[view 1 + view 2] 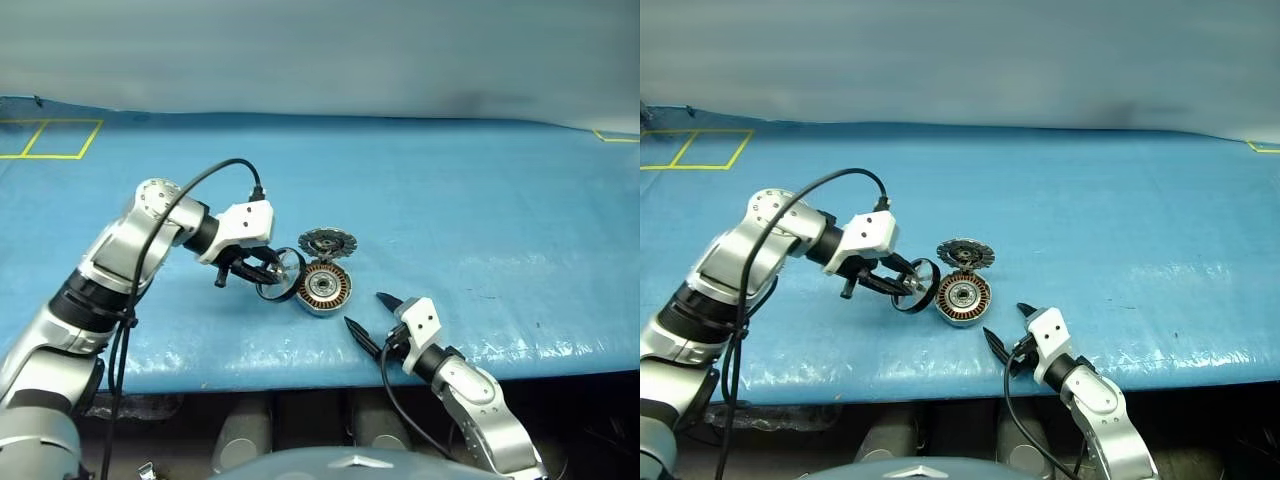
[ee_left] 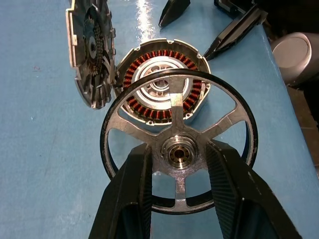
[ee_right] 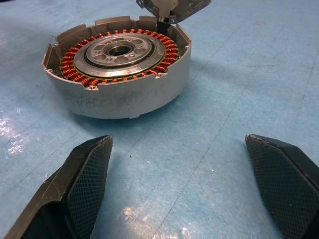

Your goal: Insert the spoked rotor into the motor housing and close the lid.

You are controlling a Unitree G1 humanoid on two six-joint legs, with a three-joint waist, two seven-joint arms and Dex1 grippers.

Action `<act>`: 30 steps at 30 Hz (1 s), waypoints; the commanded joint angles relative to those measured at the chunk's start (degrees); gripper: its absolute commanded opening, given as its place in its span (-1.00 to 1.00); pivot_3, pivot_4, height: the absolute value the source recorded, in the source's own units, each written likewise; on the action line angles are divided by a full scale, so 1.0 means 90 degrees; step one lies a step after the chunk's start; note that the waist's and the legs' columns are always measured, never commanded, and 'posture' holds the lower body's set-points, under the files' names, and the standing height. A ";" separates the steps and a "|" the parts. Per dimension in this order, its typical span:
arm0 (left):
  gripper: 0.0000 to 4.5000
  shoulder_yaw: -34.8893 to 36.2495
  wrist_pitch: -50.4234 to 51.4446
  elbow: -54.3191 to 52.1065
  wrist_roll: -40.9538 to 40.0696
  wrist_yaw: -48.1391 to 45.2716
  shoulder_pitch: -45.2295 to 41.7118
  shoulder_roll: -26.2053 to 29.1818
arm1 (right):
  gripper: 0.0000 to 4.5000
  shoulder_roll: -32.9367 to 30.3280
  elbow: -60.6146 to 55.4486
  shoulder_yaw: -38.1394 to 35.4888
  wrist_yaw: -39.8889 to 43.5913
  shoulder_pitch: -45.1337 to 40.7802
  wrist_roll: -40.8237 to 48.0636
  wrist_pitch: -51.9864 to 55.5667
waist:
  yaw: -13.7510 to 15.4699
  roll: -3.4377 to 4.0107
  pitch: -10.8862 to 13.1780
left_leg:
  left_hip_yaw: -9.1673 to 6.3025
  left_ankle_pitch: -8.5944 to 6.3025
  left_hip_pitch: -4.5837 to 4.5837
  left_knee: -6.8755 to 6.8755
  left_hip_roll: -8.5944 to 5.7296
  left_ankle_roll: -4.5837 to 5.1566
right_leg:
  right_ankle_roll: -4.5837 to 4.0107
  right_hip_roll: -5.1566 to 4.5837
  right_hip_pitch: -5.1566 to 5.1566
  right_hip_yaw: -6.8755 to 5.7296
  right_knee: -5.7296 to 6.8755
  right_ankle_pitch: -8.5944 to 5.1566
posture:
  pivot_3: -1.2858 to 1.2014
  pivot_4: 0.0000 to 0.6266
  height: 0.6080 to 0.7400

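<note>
One spoked rotor [image 2: 177, 152], pinched at its hub by the left tool [image 1: 262, 270] and held on edge just left of the single motor housing [image 1: 324, 287], which sits on the blue table [image 1: 480, 220] with windings exposed. One lid [image 1: 327, 242], hinged open, stands behind the housing. Right tool [image 1: 376, 318] gapes wide and empty just right of the housing, near the table's front edge; yellow tape squares [image 1: 50, 139] mark the far left corner.

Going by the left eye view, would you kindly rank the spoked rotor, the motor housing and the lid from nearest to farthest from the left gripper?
1. Spoked rotor: clamped between the left gripper's fingers, held just above the mat.
2. Motor housing: on the mat right beside the rotor, on the robot's right.
3. Lid: hinged open on the housing's far side.
</note>
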 commanded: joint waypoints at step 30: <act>-0.41 -0.1306 -0.0534 0.1064 0.0762 0.0075 -0.1474 -0.1281 | 1.00 0.0167 -0.0239 0.0074 0.0197 0.0121 0.0168 -0.0520 | 0.0022 -0.0002 0.0001 | 0.0002 0.0000 0.0000 0.0001 -0.0001 0.0001 | 0.0000 0.0001 0.0000 0.0002 -0.0001 0.0000 | 0.03 -0.52 1.00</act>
